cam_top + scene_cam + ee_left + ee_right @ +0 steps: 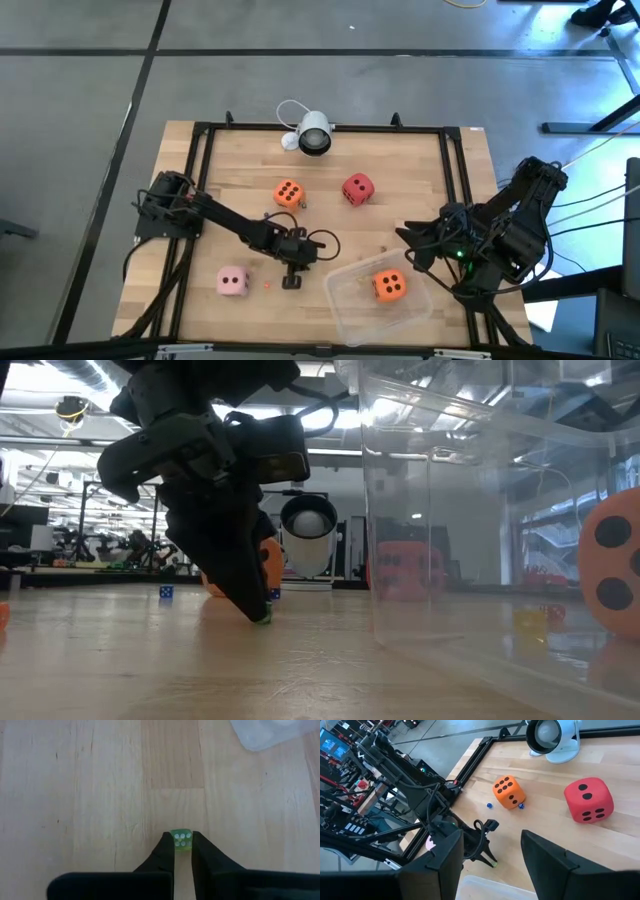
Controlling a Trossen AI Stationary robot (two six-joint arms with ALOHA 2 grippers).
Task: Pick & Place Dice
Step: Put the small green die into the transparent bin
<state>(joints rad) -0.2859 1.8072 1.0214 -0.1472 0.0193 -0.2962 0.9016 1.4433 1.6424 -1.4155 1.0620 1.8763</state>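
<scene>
The left gripper (182, 845) is down at the wooden table (240, 170), its two dark fingers (162, 851) closed narrowly on a tiny translucent green die with pale pips (182, 840); the die sits between the fingertips, right at the tabletop, near the front middle of the table. Just beside this gripper, to its left in the high view, lies the pale pink soft cube with dark pips (233, 282); a tiny red speck (268, 284) lies between them; to its other side stands the clear rectangular plastic tub (345, 305), with one orange soft cube with dark pips (389, 286) inside it. Farther back on the table sit a second orange soft cube (288, 193) and the red soft cube (358, 189), near each other but apart; two tiny blue dice (489, 805) lie beside that orange cube; a white round lamp (314, 133) stands at the far edge. The right gripper (490, 857) hangs above the table's right side, by the tub, fingers partly open and holding nothing.
</scene>
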